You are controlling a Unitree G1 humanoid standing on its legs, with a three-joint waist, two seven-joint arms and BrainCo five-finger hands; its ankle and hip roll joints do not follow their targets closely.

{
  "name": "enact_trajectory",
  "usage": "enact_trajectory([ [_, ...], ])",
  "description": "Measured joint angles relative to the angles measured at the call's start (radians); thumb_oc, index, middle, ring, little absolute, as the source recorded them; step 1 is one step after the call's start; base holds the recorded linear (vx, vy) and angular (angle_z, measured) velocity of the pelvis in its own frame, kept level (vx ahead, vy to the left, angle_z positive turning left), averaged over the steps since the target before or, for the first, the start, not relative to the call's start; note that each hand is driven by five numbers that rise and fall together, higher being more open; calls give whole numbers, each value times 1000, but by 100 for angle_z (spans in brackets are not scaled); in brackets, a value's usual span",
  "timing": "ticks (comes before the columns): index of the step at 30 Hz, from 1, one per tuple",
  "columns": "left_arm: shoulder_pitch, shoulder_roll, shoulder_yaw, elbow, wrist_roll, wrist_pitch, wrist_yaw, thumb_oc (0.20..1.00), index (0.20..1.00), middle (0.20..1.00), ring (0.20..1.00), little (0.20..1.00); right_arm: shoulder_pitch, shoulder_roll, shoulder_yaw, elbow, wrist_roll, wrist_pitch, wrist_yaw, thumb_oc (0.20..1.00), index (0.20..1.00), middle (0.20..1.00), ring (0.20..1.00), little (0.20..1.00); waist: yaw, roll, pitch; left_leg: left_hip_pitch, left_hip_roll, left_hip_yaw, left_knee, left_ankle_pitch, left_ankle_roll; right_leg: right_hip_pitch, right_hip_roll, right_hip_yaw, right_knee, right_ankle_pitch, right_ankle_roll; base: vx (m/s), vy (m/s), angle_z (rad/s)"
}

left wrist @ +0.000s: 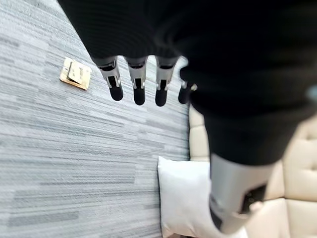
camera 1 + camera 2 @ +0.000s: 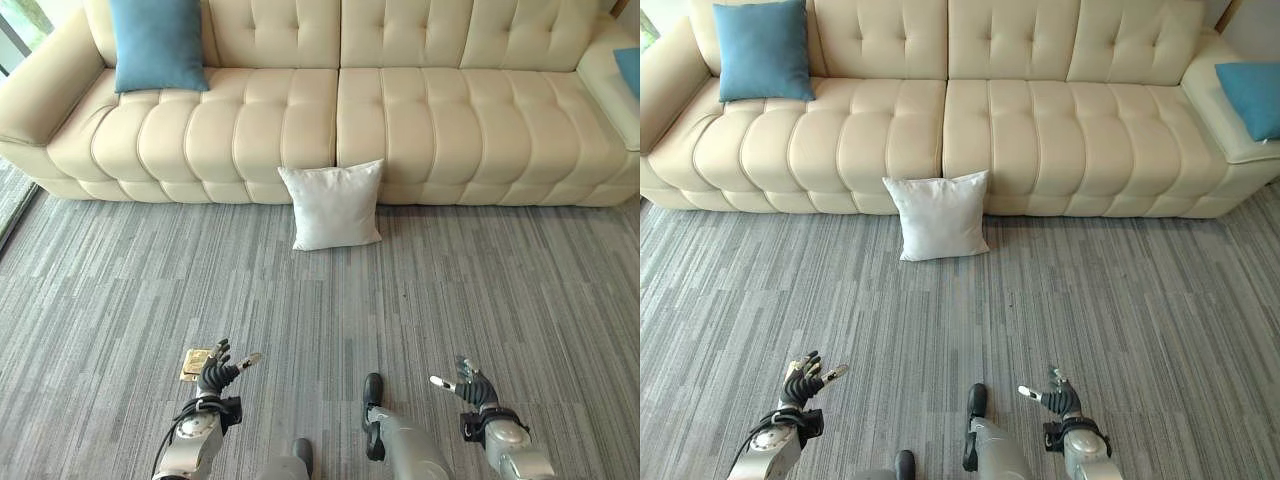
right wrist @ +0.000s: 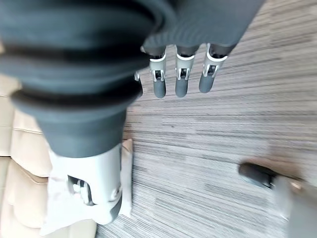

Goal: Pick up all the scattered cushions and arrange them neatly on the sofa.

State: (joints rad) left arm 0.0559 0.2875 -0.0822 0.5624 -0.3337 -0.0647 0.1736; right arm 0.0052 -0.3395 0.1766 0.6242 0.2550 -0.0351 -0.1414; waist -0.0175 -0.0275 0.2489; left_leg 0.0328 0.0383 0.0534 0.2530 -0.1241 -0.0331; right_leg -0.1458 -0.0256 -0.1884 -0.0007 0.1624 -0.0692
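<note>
A: So, where's the loose cushion?

B: The white cushion [image 2: 333, 204] stands on the grey carpet [image 2: 500, 290], leaning against the front of the cream sofa [image 2: 400, 110] at its middle seam. One blue cushion [image 2: 158, 43] sits upright at the sofa's left end, another blue cushion [image 2: 1252, 98] lies on the right armrest.

A: And the hands?

B: The left hand [image 2: 216, 370] and right hand [image 2: 470, 385] hover high over the carpet, fingers spread, holding nothing, well apart from the white cushion. A small brass floor plate [image 2: 195, 363] lies below the left hand.
</note>
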Motion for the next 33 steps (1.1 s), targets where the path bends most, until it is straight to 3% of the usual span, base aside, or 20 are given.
enact_trajectory([
  [1,-2,-7,-3,0,0,-5,-2,1000,1000,1000,1000,1000,-10,-7,-1,-4,0,-4,0,1000,1000,1000,1000,1000,0,-1,0,-18,3,-11,29,-13,-21,42,3,-2,-41,6,-13,239,-7,0],
  [4,-8,-12,-5,-1,0,-9,-3,1000,1000,1000,1000,1000,-15,-16,-1,-3,0,-5,0,1000,1000,1000,1000,1000,1,2,0,-49,4,-18,-46,-6,-31,84,7,-7,-75,-20,-13,192,9,6],
  [7,-17,-14,-5,1,0,-8,-4,1000,1000,1000,1000,1000,-13,-15,1,-2,0,-3,0,1000,1000,1000,1000,1000,6,5,7,-110,9,-17,-143,44,-49,110,9,-19,-82,-31,-12,238,54,5],
  [9,-18,-17,-5,6,0,-8,-6,1000,1000,1000,1000,1000,-7,-14,5,2,0,-1,-2,1000,1000,1000,1000,1000,15,9,16,-161,33,-17,-211,115,-60,151,16,-20,-82,-61,0,347,98,-1],
  [11,-19,-21,-5,13,0,-6,-6,1000,1000,1000,1000,1000,-4,-13,9,19,0,-2,-8,1000,1000,1000,1000,1000,26,24,22,-208,61,-11,-246,170,-71,185,28,-38,-89,-104,-12,383,143,1],
  [15,-19,-21,-5,37,0,-3,-2,1000,1000,1000,1000,1000,11,-13,5,41,0,2,-11,1000,1000,1000,1000,1000,55,36,24,-268,70,-9,-289,210,-73,218,29,-29,-88,-144,5,349,210,-8],
  [17,12,-24,-2,37,0,7,2,1000,1000,1000,1000,1000,24,-16,2,35,-2,5,-8,1000,1000,1000,1000,1000,60,63,9,-238,72,5,-299,225,-54,249,25,-2,-76,-164,51,352,244,-26],
  [18,25,-27,-4,36,0,7,2,1000,1000,1000,1000,1000,32,-20,1,34,-2,2,-7,1000,1000,1000,1000,1000,61,74,2,-225,77,14,-306,274,-35,257,23,7,-72,-171,65,340,249,-39],
  [19,40,-29,-1,40,0,10,1,1000,1000,1000,1000,1000,39,-16,2,38,-15,5,-6,1000,1000,1000,1000,1000,67,64,-1,-203,39,24,-294,321,22,267,-21,27,-31,-209,102,207,171,-23],
  [21,33,-18,-1,23,0,10,0,1000,1000,1000,1000,1000,47,-10,5,33,-21,4,3,1000,1000,1000,1000,1000,66,41,-11,-204,-19,37,-288,299,61,223,-78,53,60,-248,124,244,259,7],
  [22,12,-7,0,29,0,11,-1,1000,1000,1000,1000,1000,41,-8,6,40,-22,6,5,1000,1000,1000,1000,1000,70,24,-7,-200,-46,41,-282,271,85,179,-111,77,164,-286,165,246,257,6],
  [23,4,0,6,33,0,11,1,1000,1000,1000,1000,1000,25,-5,6,37,-23,19,6,1000,1000,1000,1000,1000,75,27,-7,-193,-50,59,-283,277,98,92,-138,92,338,-332,175,219,178,-11],
  [26,2,39,5,30,1,11,2,1000,1000,1000,1000,1000,25,12,9,30,-22,19,14,1000,1000,1000,1000,1000,74,18,-3,-115,-63,63,-293,226,142,-8,-150,115,559,-357,186,286,107,-10],
  [28,13,53,7,27,0,10,5,1000,1000,1000,1000,1000,16,16,8,35,-22,19,13,1000,1000,1000,1000,1000,73,19,-4,-72,-61,74,-312,224,141,-46,-150,90,542,-371,180,234,-9,-10],
  [30,0,56,9,24,0,8,10,1000,1000,1000,1000,1000,1,24,10,36,-21,19,14,1000,1000,1000,1000,1000,51,9,8,-61,-56,66,-310,185,156,-131,-126,64,402,-357,189,370,-82,-8],
  [31,0,59,12,33,0,11,13,1000,1000,1000,1000,1000,-4,28,9,35,-20,21,12,1000,1000,1000,1000,1000,45,10,15,-56,-53,70,-309,200,136,-143,-122,62,350,-326,178,357,-121,1],
  [33,-9,54,14,31,-1,10,13,1000,1000,1000,1000,1000,9,39,6,43,-17,23,12,1000,1000,1000,1000,1000,21,-12,18,-37,-61,65,-318,172,133,-179,-119,31,183,-234,206,310,-126,17],
])
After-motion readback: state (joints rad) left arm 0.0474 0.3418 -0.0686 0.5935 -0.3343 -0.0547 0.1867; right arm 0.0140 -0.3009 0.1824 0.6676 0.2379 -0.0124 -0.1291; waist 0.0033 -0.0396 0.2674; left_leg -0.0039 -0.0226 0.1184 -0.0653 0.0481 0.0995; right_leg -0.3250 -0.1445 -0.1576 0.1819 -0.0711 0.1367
